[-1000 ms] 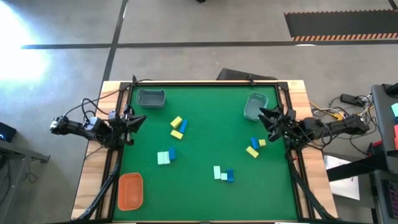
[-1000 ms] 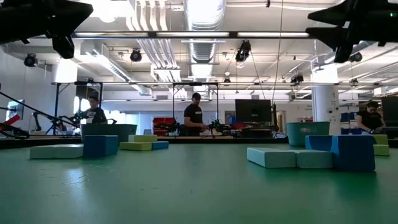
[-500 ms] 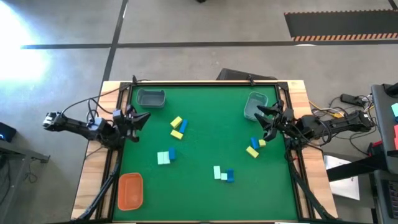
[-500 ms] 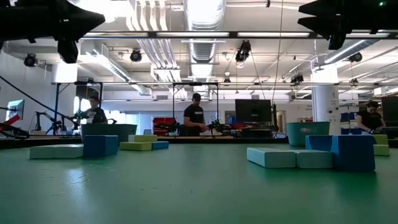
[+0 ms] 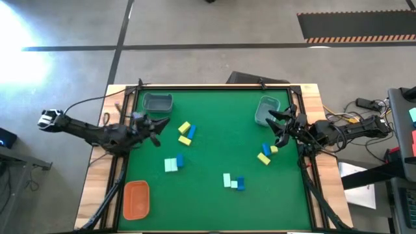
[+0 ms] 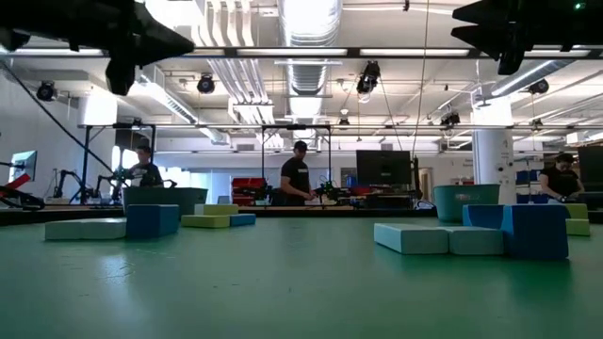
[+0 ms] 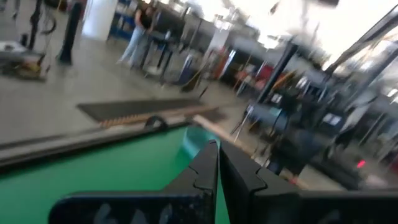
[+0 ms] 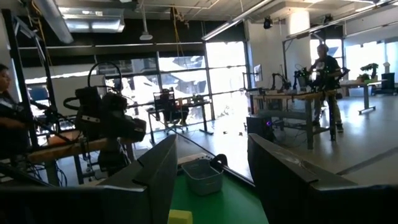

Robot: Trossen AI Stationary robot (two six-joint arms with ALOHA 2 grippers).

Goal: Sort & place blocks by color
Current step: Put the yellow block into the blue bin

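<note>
Starting at the left of the high view, we see the orange tray (image 5: 136,198) near the front left corner of the green counter (image 5: 214,143), and a grey-blue tray (image 5: 157,102) at the back left. The left claw (image 5: 158,125) reaches in over the counter's left side between them, its fingers (image 7: 208,168) pressed together and holding nothing.

Just beside that claw lie a yellow block (image 5: 184,127), a blue block (image 5: 192,132) touching it, and a second yellow block (image 5: 184,140). Nearer the front sit two mint blocks (image 5: 170,164) with a blue cube (image 5: 179,160) against them. In the low view these show as a mint brick (image 6: 85,228) next to a blue cube (image 6: 152,219).

Toward the middle front, we find a mint pair (image 5: 229,181) with a blue block (image 5: 240,184) touching it.

On the right, a blue block (image 5: 266,150), a yellow block (image 5: 263,158) and a small pale yellow block (image 5: 274,149) cluster together. The right claw (image 5: 278,127) hovers just behind them, spread open and empty, close to the second grey-blue tray (image 5: 267,108) at the back right. None of the blocks lies in any tray.
</note>
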